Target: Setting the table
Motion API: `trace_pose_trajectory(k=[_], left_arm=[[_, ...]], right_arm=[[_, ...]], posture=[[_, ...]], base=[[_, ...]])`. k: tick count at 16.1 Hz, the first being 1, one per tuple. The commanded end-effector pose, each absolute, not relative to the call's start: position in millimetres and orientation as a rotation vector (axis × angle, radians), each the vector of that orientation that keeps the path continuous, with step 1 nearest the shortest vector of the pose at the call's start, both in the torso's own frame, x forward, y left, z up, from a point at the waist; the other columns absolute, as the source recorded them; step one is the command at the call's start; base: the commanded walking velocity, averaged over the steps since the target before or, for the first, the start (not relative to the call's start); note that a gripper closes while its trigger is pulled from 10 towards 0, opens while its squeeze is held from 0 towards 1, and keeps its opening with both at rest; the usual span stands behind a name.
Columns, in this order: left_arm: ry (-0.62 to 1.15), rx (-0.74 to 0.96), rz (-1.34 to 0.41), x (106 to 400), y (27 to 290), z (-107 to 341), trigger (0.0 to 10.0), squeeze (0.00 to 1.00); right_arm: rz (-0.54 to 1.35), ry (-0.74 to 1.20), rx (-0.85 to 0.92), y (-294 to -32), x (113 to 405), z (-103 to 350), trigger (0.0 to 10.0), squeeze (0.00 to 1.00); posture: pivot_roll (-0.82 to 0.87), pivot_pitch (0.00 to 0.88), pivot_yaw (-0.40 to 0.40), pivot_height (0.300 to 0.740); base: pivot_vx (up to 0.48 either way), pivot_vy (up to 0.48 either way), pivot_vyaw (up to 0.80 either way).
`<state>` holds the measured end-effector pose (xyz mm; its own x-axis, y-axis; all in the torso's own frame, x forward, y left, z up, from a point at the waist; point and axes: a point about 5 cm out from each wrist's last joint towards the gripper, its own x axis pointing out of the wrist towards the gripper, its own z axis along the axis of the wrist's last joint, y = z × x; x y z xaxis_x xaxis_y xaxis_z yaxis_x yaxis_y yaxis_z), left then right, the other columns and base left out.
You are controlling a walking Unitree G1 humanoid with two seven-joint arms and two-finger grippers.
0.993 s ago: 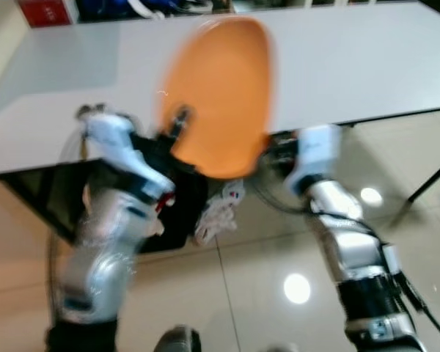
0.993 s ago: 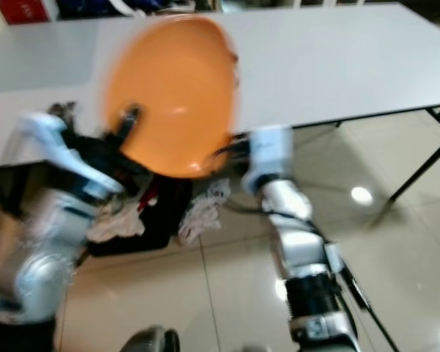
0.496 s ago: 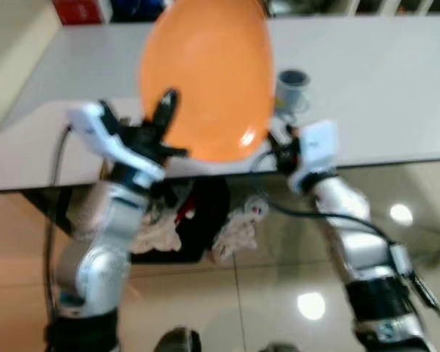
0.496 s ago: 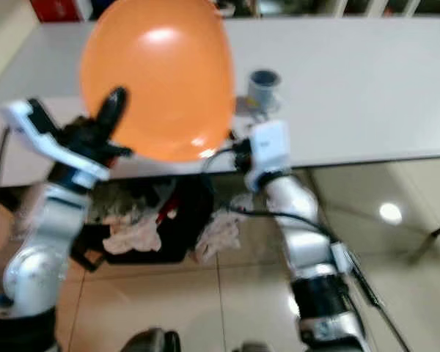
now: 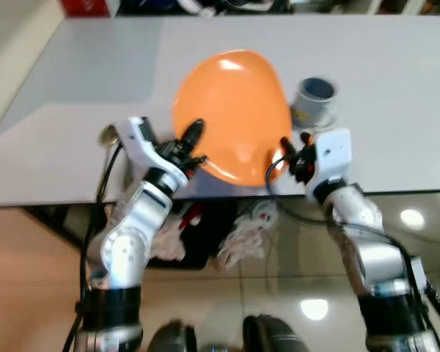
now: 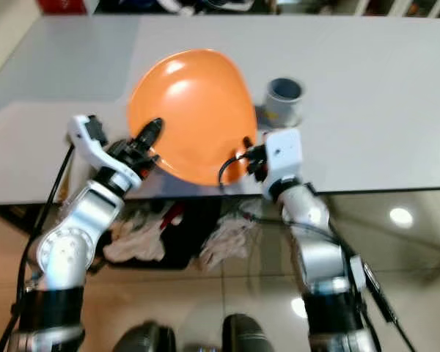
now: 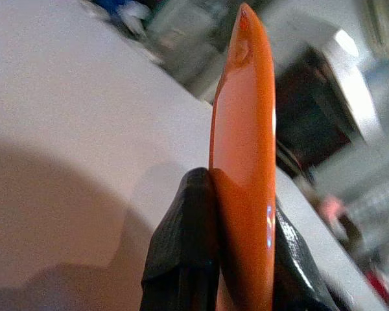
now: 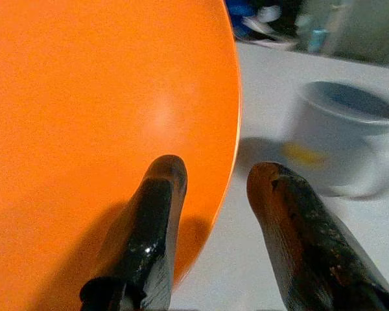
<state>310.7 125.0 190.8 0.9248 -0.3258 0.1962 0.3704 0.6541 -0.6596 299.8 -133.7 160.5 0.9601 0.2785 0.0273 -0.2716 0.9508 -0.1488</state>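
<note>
Orange and glossy, the round plastic plate [image 5: 233,117] is held tilted over the near edge of the long white surface [image 5: 396,81], its far rim over the top and its near rim still raised. The left hand [image 5: 193,139] has its two black fingers clamped on the plate's left rim, one on each face, as the left wrist view shows edge-on. The right hand [image 8: 211,188] sits at the plate's right edge with its fingers parted, one finger [image 8: 157,214] over the orange face and the other beyond the rim, not visibly squeezing. Just beside the plate stands a grey cylindrical cup [image 5: 314,101] on the same surface.

To do this step well, I judge the plate should be levelled before it goes down, lowering the near rim until the base lies flat, well inside the edge so it cannot tip off. Keep it drifting away from the cup, which is close enough to be knocked. The left grip should let go only once the plate rests.
</note>
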Motion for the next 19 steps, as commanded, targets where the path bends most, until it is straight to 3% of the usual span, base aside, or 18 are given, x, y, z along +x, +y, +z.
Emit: trace_pose_trajectory(k=[1, 4, 8, 12, 16, 17, 18, 19], left_arm=[[-0.169, -0.858, -0.354, 315, 139, 216, 10.0, 0.00], [-0.149, -0.942, -0.279, 327, 148, 215, 10.0, 0.00], [0.032, -1.104, -0.351, 353, 120, 198, 10.0, 0.00], [0.082, -1.167, -0.406, 376, 108, 202, 10.0, 0.00], [0.150, -1.126, -0.420, 389, 88, 201, 10.0, 0.00], [0.166, -1.110, -0.409, 390, 86, 199, 10.0, 0.86], [0.180, -1.103, -0.415, 392, 83, 199, 10.0, 1.00], [0.175, -1.121, -0.435, 393, 79, 202, 10.0, 1.00]], right_arm=[[0.271, -0.018, -0.151, -138, 291, 158, 10.0, 0.00], [0.223, 0.009, -0.187, -150, 281, 157, 10.0, 0.00], [0.156, 0.008, -0.229, -169, 269, 174, 10.0, 0.00], [0.160, -0.037, -0.197, -165, 264, 188, 10.0, 0.00], [0.145, -0.030, -0.206, -166, 265, 192, 10.0, 0.00], [0.142, -0.032, -0.205, -166, 266, 193, 10.0, 0.00], [0.138, -0.033, -0.204, -166, 266, 194, 10.0, 0.00], [0.136, -0.034, -0.203, -165, 266, 195, 10.0, 0.00]], posture=[[-0.14, 0.310, 0.040, 0.740], [-0.15, 0.353, 0.042, 0.740], [-0.19, 0.400, 0.043, 0.740], [-0.20, 0.418, 0.050, 0.740], [-0.22, 0.411, 0.053, 0.740], [-0.22, 0.410, 0.054, 0.740], [-0.22, 0.405, 0.055, 0.740], [-0.21, 0.404, 0.056, 0.740]], base=[[0.000, 0.000, 0.00], [0.000, 0.000, 0.00], [0.000, 0.000, 0.00], [0.000, 0.000, 0.00], [0.000, 0.000, 0.00], [0.000, 0.000, 0.00], [0.000, 0.000, 0.00], [0.000, 0.000, 0.00]])
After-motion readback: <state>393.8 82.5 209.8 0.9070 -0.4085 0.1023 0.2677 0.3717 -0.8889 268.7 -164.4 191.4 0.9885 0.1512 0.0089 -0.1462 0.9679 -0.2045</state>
